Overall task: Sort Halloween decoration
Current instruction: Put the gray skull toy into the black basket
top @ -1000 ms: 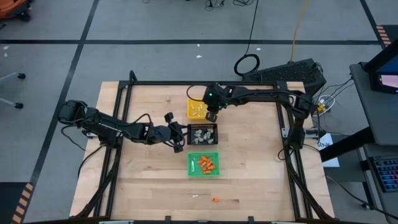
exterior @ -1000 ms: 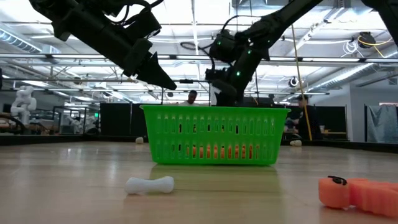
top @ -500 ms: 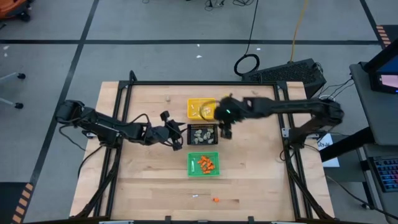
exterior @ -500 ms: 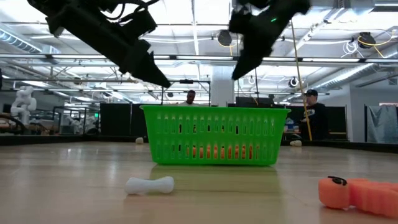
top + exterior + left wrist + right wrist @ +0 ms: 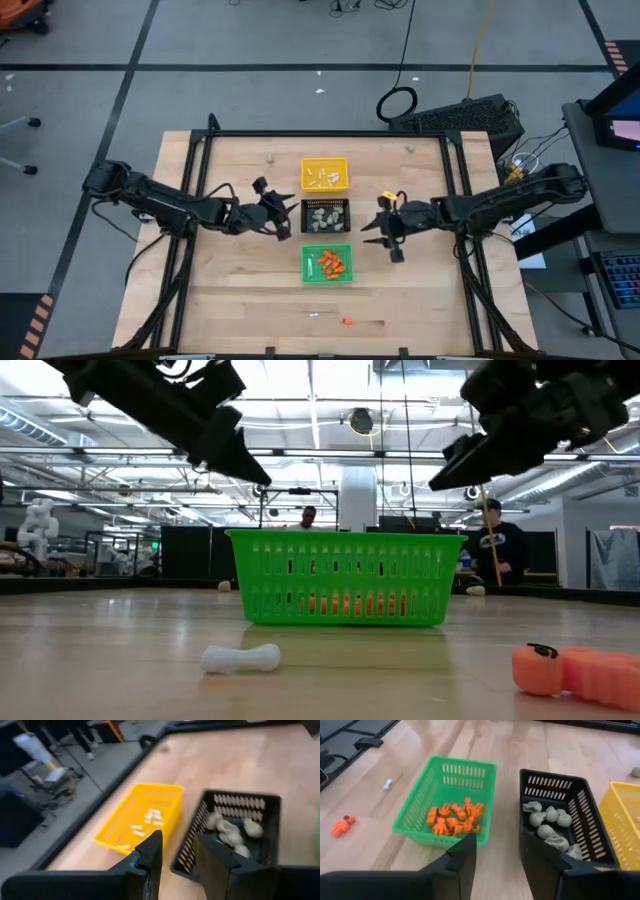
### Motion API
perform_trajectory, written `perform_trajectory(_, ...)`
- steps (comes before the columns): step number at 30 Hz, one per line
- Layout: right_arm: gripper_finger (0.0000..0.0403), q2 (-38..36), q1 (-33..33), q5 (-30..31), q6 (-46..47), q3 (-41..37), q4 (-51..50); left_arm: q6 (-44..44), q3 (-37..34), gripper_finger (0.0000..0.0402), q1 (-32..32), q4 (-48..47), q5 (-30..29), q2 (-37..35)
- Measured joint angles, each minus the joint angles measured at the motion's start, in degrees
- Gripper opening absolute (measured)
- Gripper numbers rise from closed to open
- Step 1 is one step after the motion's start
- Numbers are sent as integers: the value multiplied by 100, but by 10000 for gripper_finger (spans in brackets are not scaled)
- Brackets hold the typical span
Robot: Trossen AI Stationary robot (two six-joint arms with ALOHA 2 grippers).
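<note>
right gripper [image 5: 384, 236] has swung off the yellow tray [image 5: 325, 173] and now hangs right of the black tray [image 5: 326, 216], fingers parted, empty; looks like a white stick just got dropped in yellow; left gripper [image 5: 277, 212] hovers left of the black tray, fingers apart with nothing between; green tray [image 5: 327, 263] holds orange bits; one white stick [image 5: 314, 315] and one orange bit [image 5: 347, 321] left loose on the near table [image 5: 230, 290]; those likely go next.

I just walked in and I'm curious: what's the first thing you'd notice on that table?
Three little baskets in a row mid-table: yellow at the back, black in the middle, green full of orange bits in front. A white bone and an orange figure lie loose near the front edge.
</note>
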Motion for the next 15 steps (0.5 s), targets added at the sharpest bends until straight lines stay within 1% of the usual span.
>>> perform_trajectory(3,135,-12,-6,4,-91,-153,96,-201,167,113,126,-260,-300,-159)
perform_trajectory(5,135,10,-7,23,-173,-179,115,-545,355,113,339,-539,-327,-267)
perform_trajectory(7,134,8,-4,135,-276,-205,118,-882,586,113,591,-915,-221,-328)
perform_trajectory(10,134,28,-7,496,-358,-248,125,-1308,982,113,1043,-1806,108,-331)
perform_trajectory(12,134,28,-7,725,-338,-283,86,-1500,1170,113,1348,-2295,225,-317)
perform_trajectory(15,134,28,-7,747,-308,-364,57,-1650,1243,117,1756,-2674,240,-295)
